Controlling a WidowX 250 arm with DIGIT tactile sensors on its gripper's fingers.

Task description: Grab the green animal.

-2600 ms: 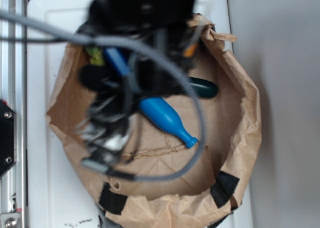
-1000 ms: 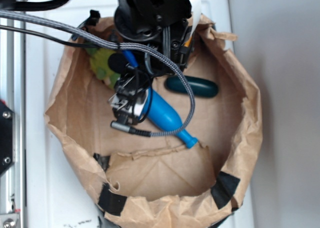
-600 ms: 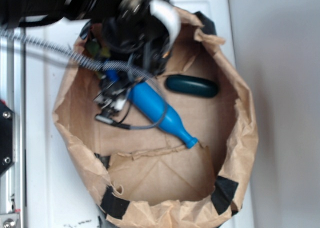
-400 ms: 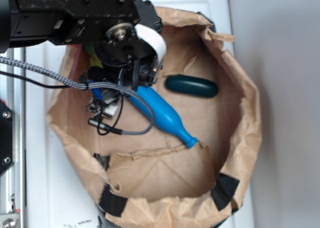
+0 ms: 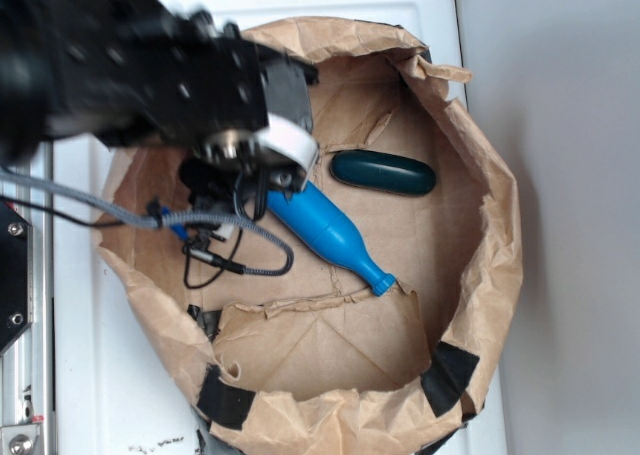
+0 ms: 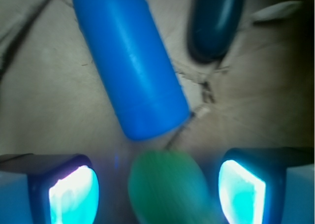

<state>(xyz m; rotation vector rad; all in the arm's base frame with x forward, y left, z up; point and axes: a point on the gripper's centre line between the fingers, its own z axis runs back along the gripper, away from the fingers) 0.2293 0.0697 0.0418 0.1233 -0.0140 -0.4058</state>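
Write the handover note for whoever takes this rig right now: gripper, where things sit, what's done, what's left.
Gripper: open, holding nothing, fingers on either side of the green animal in the wrist view.
Green animal: in the paper bag, hidden under the arm in the exterior view, close to the base of the blue bottle.
Dark green oval: apart, beyond the bottle.
Done: gripper lined up over the toy.
Left: lower if needed, close, lift.

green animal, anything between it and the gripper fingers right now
Nothing visible does. In the wrist view the green animal sits in the open gap of the gripper, with bare space to each finger. The blue bottle lies just beyond it, and the dark green oval farther off.
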